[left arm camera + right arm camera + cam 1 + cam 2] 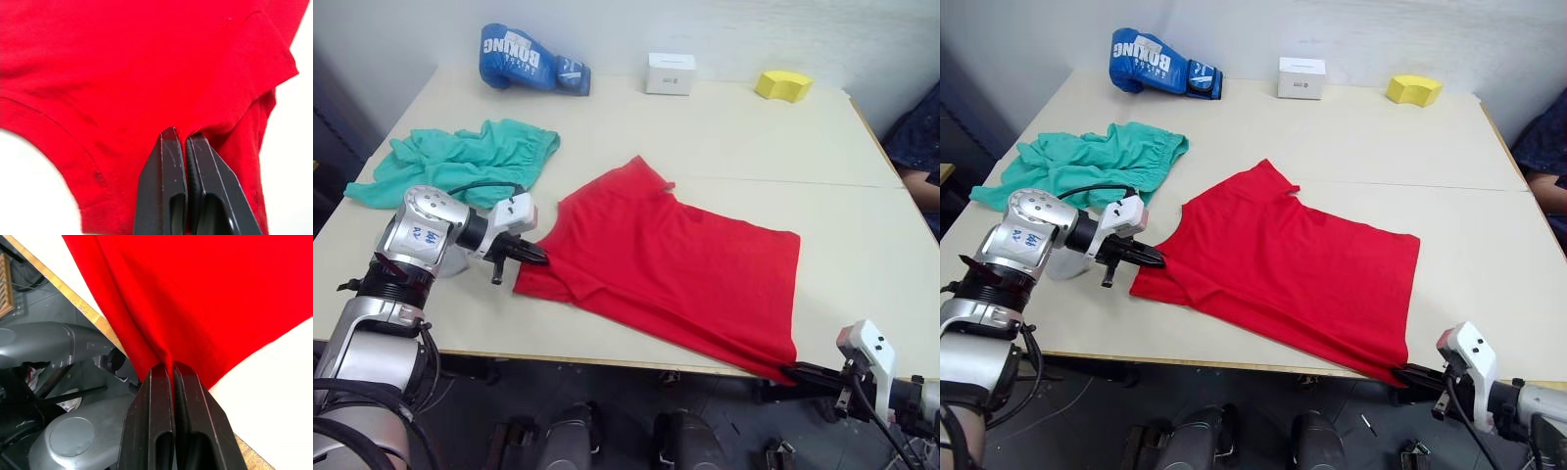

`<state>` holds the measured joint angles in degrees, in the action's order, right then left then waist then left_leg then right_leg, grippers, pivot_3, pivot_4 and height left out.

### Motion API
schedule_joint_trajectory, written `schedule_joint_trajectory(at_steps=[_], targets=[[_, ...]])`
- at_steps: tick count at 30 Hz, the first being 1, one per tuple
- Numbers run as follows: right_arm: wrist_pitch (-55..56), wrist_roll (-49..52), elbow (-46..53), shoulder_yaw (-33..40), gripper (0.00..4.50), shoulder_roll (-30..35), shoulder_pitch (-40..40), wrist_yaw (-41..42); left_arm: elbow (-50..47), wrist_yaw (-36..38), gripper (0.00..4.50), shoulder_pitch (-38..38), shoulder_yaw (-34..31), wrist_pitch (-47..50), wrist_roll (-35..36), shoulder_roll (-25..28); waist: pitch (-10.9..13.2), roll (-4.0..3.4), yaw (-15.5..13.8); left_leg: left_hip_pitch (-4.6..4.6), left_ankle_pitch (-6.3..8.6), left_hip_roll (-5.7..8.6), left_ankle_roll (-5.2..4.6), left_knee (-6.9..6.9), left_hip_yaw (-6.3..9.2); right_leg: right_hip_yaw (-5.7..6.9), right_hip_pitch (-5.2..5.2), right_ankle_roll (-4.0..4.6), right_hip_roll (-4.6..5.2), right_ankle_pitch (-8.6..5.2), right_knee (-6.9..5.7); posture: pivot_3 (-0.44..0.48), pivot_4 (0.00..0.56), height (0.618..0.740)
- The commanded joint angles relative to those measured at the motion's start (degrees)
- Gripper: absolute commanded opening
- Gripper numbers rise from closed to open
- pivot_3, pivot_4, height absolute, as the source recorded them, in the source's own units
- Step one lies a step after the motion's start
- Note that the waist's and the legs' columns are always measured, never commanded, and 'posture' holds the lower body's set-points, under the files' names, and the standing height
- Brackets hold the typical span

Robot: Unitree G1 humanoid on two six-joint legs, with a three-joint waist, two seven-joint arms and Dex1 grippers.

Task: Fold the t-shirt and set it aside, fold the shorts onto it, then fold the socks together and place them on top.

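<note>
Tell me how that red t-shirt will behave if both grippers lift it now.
The t-shirt probably sags between the left gripper and right gripper: it's thin, wrinkled cloth. It likely weighs little, since small pinches at two edges hold it.

The t-shirt (675, 269) lies spread on the table (783, 137), the shorts (460, 162) beside it.

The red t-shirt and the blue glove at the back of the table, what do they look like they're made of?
The t-shirt looks like soft matte knit cloth, likely cotton: it drapes limply over the table edge and bunches where the left end effector and right end effector pinch it. The boxing glove looks like padded synthetic leather, smooth with a slight sheen, though that is less certain.
</note>
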<state>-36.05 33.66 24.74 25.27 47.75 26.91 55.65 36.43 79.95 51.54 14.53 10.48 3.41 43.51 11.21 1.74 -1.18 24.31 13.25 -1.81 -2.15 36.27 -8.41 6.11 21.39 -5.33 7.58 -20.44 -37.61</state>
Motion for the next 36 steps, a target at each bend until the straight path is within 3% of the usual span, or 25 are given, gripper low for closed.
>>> schedule_joint_trajectory(at_steps=[1, 6, 10, 14, 16, 20, 25, 30, 34, 36], targets=[[2.6, -0.8, 0.7, 1.6, 0.0, -1.7, -0.3, -1.6, 0.8, -1.3, 0.02, 1.8, -1.8, -1.8, -0.2, -1.0, 0.0, 0.0, 0.0, 0.0, 0.0, 0.0, 0.0, 0.0, 0.0, 0.0, 0.0, 0.0, 0.0, 0.0, 0.0, 0.0, 0.15, 0.74], [2.9, 0.9, 1.7, 3.9, 0.0, -5.5, -1.1, -5.2, 1.3, -6.5, 1.23, 1.4, -5.5, -1.4, 1.0, -2.6, 0.0, 0.0, 0.1, 0.0, -0.01, 0.0, 0.01, 0.0, 0.01, 0.0, 0.01, 0.0, -0.01, 0.0, -0.02, 0.0, 0.15, 0.74], [5.0, 1.2, 3.4, 7.3, 1.33, -9.0, -0.6, -8.4, -6.1, -15.0, 2.53, -3.5, -11.6, 3.1, 3.9, -4.5, 0.0, 0.0, 0.2, 0.0, -0.01, 0.0, 0.01, 0.0, 0.02, 0.0, 0.01, -0.01, 0.02, 0.01, -0.07, 0.0, 0.15, 0.74], [13.8, -2.7, 3.0, 12.3, 2.7, -12.9, -1.6, -12.3, -14.1, -29.9, 3.81, -10.7, -20.8, 4.6, 5.7, -7.2, 0.0, 0.0, 0.8, -0.04, -0.02, 0.0, 0.03, -0.01, 0.03, -0.02, 0.0, -0.03, 0.03, 0.01, -0.15, 0.0, 0.15, 0.74], [14.7, -2.3, 3.7, 13.6, 3.41, -13.4, -0.7, -12.1, -19.4, -30.8, 4.44, -15.2, -25.5, 6.1, 10.4, -8.5, 0.0, 0.0, 1.2, -0.05, -0.03, 0.0, 0.05, -0.04, 0.04, -0.02, 0.0, -0.03, 0.03, 0.01, -0.14, 0.0, 0.15, 0.74], [13.3, 2.6, 8.0, 14.2, 3.41, -12.2, 3.1, -7.5, -28.2, -23.9, 4.44, -23.7, -28.4, 8.1, 17.3, -6.0, 0.0, -0.01, 1.5, -0.12, -0.06, -0.02, 0.12, -0.13, 0.04, -0.03, -0.01, -0.03, 0.0, 0.01, -0.14, 0.0, 0.15, 0.74], [16.9, -2.2, 15.1, 3.1, 1.66, -10.4, 3.6, -4.7, -38.4, -10.5, 2.83, -33.3, -22.3, 5.4, 18.5, 0.7, -0.1, -0.02, 1.5, -0.22, -0.08, -0.07, 0.22, -0.21, 0.02, -0.06, -0.05, 0.0, -0.04, 0.0, -0.1, 0.0, 0.15, 0.74], [24.2, -15.8, 10.6, -12.4, 0.0, -11.2, -2.4, -8.4, -40.8, -12.1, 1.23, -35.1, -16.3, 2.5, 15.5, -2.4, -0.1, -0.06, 0.7, -0.19, 0.08, 0.04, 0.45, -0.18, 0.06, -0.11, -0.09, 0.01, 0.1, 0.0, 0.01, 0.0, 0.15, 0.74], [27.1, -21.2, 4.0, -19.5, 0.0, -12.9, -8.1, -10.8, -36.9, -15.6, 0.01, -32.5, -12.9, 0.6, 11.6, -4.9, -0.2, -0.04, 1.0, -0.15, -0.04, 0.04, 0.25, -0.2, 0.04, -0.07, -0.05, 0.02, 0.06, 0.0, 0.03, 0.0, 0.15, 0.74], [28.1, -22.8, 1.7, -21.2, 0.0, -13.8, -10.2, -11.9, -35.1, -16.2, 0.01, -31.4, -11.6, -0.3, 10.2, -5.7, -0.2, -0.04, 1.2, -0.15, -0.09, 0.03, 0.17, -0.17, 0.04, -0.06, -0.05, 0.01, 0.02, 0.0, 0.0, 0.0, 0.15, 0.74]])
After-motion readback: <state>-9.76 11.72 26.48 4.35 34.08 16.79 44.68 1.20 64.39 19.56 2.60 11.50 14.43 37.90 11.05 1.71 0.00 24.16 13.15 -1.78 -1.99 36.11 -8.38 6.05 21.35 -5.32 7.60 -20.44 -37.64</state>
